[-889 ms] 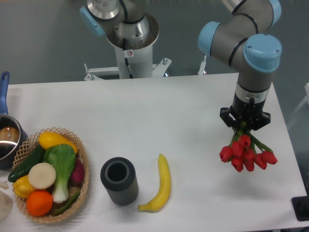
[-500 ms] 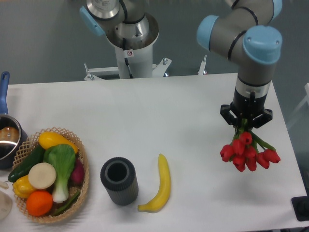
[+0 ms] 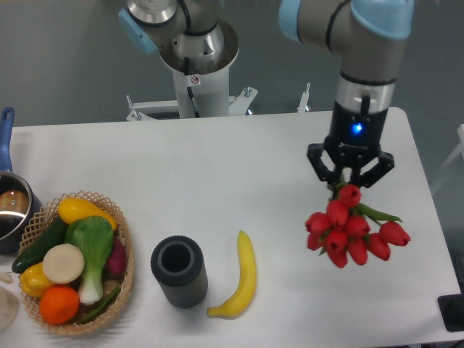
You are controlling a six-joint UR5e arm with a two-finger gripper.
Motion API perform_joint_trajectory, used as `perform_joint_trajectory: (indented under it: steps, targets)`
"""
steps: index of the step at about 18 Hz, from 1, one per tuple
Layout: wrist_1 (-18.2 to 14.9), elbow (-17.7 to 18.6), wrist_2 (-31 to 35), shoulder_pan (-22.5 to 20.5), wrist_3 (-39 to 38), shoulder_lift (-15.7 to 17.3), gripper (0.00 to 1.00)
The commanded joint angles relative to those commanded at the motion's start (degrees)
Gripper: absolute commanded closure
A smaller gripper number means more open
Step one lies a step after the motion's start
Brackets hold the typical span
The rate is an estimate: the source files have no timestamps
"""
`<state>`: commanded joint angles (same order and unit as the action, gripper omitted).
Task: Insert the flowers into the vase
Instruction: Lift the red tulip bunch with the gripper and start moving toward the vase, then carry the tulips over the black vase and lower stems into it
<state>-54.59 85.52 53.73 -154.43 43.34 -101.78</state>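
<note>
1. The bench (image 3: 239,152) is a white top carrying everything; the flowers hang over its right part, the vase stands at front left of middle.
2. The arm comes down from the top right, and its gripper (image 3: 350,185) is clamped on the green stems, so the flowers (image 3: 351,232) hang below it, red buds downward and toward the camera, clear of the bench as far as I can judge.
3. The wicker basket (image 3: 123,283) of vegetables and fruit sits at the left edge, close beside the vase but not touching it.
4. The vase (image 3: 179,272) stands upright, hollow top open, well apart from the flowers.
5. The banana (image 3: 241,279) lies between vase and flowers, just right of the vase.
6. Risks, as I judge them: the buds point down while the stems are held, so the bunch would need turning or the heads go in first; the spread bunch looks wider than the opening and could catch the rim and tip the vase; a low pass could sweep the banana.
7. Writing: a small sticker on the robot base (image 3: 194,80) is too small to read; no brand is legible.
</note>
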Motion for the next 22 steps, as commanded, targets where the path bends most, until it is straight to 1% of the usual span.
perform_joint_trajectory:
  steps: [2,3,7,12,14,17,20,22]
  targets:
    - [1.1,0.0,-6.2,0.3,-2.2,0.0,1.00]
    - [2.3,0.0,-8.1,0.4,-3.2,0.1,1.00]
    - [10.5,0.0,-14.1,2.1,-5.7,0.0,1.00]
    - [15.5,-0.2,-24.1,4.4,-5.6,-0.4,1.00]
    - [16.0,-0.3,-27.0,4.7,-5.2,-0.9,1.00]
    - [16.0,-2.0,-31.4,5.4,-5.1,-3.2,1.00]
    - [16.0,-4.2,-32.3,7.6,-5.0,-6.1,1.00]
    - [16.4,-4.4,-32.7,8.9,-3.9,-7.6,1.00]
